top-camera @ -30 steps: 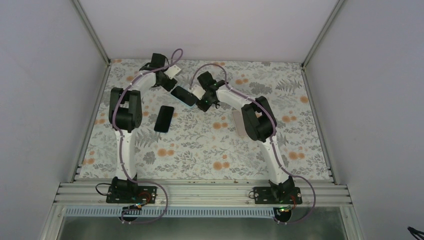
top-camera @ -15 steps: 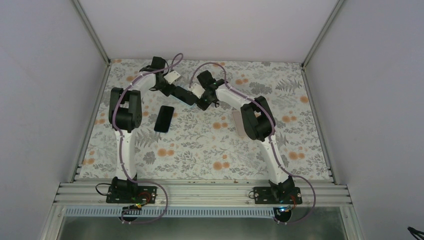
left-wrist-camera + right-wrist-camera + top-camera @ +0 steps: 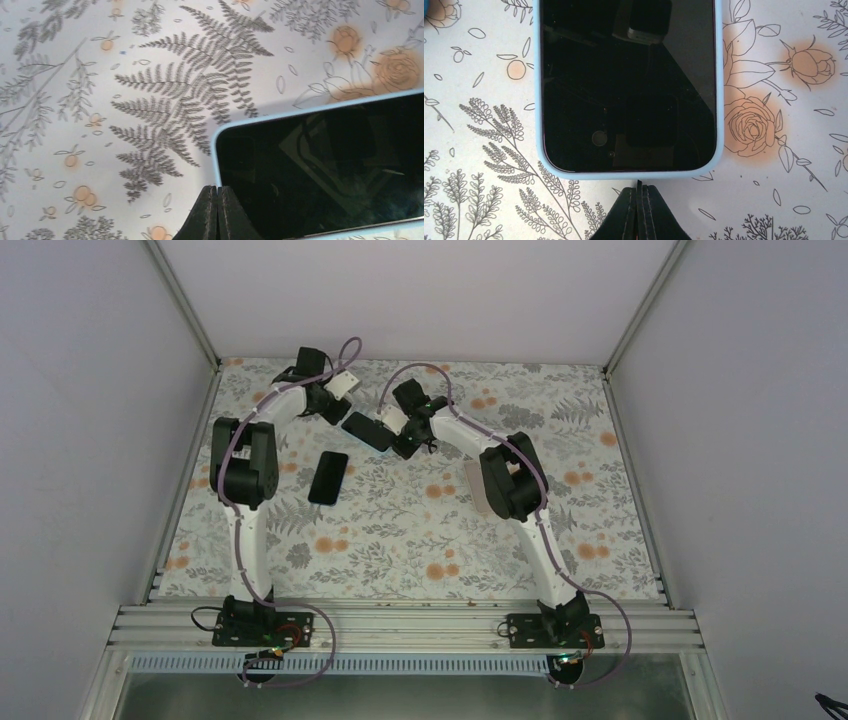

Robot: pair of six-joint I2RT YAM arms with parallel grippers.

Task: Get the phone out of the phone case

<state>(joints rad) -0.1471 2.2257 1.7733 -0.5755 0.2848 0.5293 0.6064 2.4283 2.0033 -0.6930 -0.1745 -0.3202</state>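
I have the cased phone [image 3: 366, 430] lying on the table [image 3: 420, 530], toward its far side. The left gripper [image 3: 217, 189] is at the phone's left end and the right gripper [image 3: 639, 186] just off its right end. A second flat slab [image 3: 328, 477] lies apart from the phone, nearer the bases and slightly left.

Pale lilac-grey walls [image 3: 90, 390] on three sides, white fern-and-rose printed tabletop [image 3: 420, 540] (evenly lit), ribbed aluminium rail [image 3: 400, 625] along near edge
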